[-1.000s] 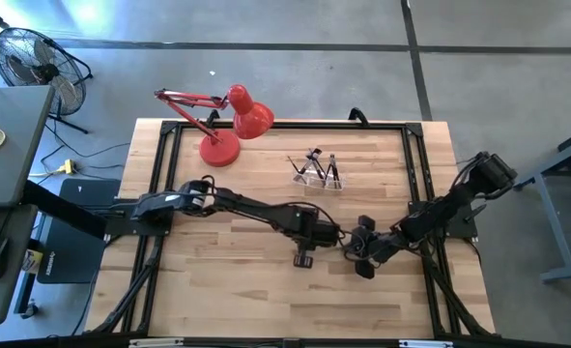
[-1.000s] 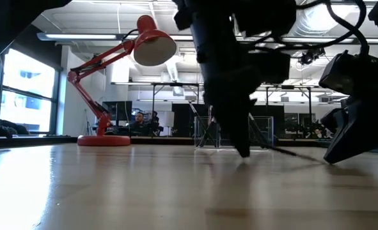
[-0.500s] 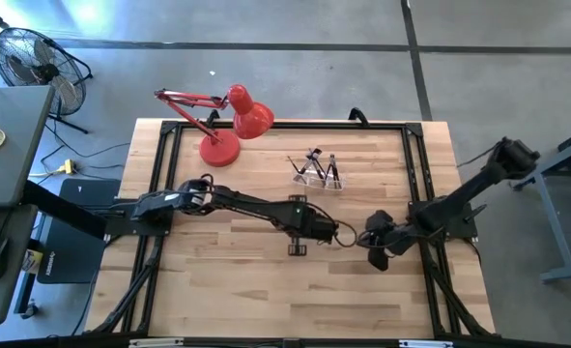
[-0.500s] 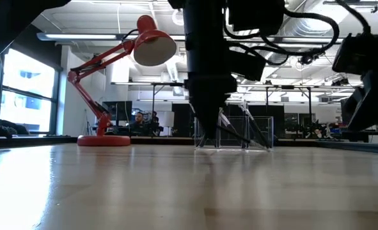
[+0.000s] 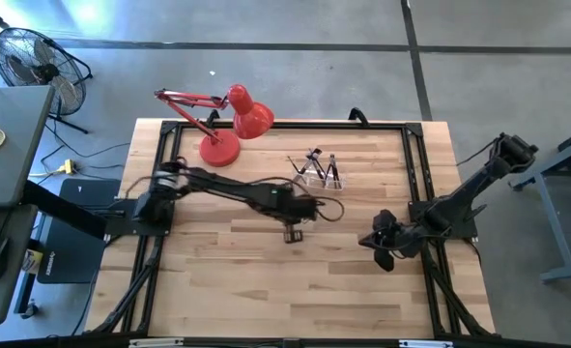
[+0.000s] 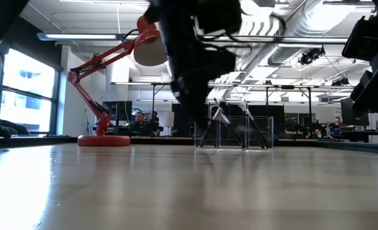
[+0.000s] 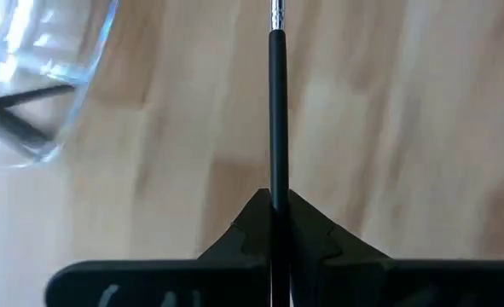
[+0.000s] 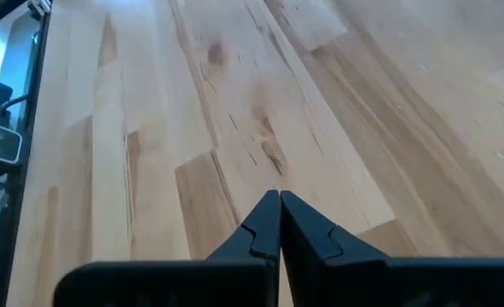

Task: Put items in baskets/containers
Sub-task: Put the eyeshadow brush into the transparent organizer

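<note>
High view: your left gripper sits mid-bench, just short of the clear holder, which stands toward the far edge of the bench with several brushes already leaning inside it. The red desk lamp stands well off toward the far left corner. Your right gripper is near the bench's right edge, well apart from the holder and from your left gripper.

Low view: the holder shows behind the dark mass of your left arm, brushes slanting in it. The lamp stands off to the side. A person sits far back in the room.

Left wrist view: your fingers are pinched tight on a thin dark-handled brush, its silver ferrule pointing straight out ahead of them over bare wood. The holder's clear rim shows off to one side of the fingers, ahead, with dark handles inside.

Right wrist view: your fingers are pressed together with nothing between them, over bare bench planks.
</note>
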Motion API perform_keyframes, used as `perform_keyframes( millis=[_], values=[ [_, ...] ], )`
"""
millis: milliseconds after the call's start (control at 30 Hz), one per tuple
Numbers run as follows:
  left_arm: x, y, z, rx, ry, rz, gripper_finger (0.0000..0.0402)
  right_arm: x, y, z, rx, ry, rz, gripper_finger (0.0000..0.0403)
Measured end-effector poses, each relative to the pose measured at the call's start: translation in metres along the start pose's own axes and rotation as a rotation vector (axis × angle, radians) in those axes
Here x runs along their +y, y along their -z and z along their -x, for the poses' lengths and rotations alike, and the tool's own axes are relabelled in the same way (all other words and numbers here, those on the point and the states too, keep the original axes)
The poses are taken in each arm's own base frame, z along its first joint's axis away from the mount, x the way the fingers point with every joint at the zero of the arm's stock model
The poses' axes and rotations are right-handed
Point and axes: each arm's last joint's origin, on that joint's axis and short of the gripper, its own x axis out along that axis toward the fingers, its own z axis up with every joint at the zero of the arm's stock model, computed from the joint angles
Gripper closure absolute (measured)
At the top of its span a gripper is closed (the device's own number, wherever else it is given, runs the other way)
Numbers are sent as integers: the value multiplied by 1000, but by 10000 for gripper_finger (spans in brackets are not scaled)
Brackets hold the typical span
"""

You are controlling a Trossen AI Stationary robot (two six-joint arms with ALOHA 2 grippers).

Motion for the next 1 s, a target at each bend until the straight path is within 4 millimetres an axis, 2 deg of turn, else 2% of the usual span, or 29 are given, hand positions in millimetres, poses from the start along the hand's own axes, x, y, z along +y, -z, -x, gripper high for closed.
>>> perform_keyframes(
  millis=[33,100,167,267,467,567,667,733,833,1000],
  values=[
    [2,6,1,-50,26,44,396,0,0,0,1,-1,3,401],
    [8,31,7,-75,49,102,396,0,0,0,-16,9,2,401],
    [11,40,14,-237,101,185,396,0,-1,0,-55,25,-3,401],
    [20,66,27,-421,151,301,396,3,-9,0,-192,48,-45,402],
    [38,121,36,-786,167,523,395,11,-38,-5,-503,70,-109,399],
    [46,137,41,-985,242,585,396,12,-54,-10,-607,50,-139,401],
    [52,144,44,-1113,341,589,396,9,-73,-16,-704,26,-172,399],
    [57,141,50,-1173,403,561,396,6,-84,-22,-754,-12,-195,393],
    [65,135,51,-1175,449,497,396,-1,-97,-33,-791,-30,-222,379],
    [83,122,58,-1216,533,374,396,10,-129,-54,-804,18,-153,351]
  ],
)
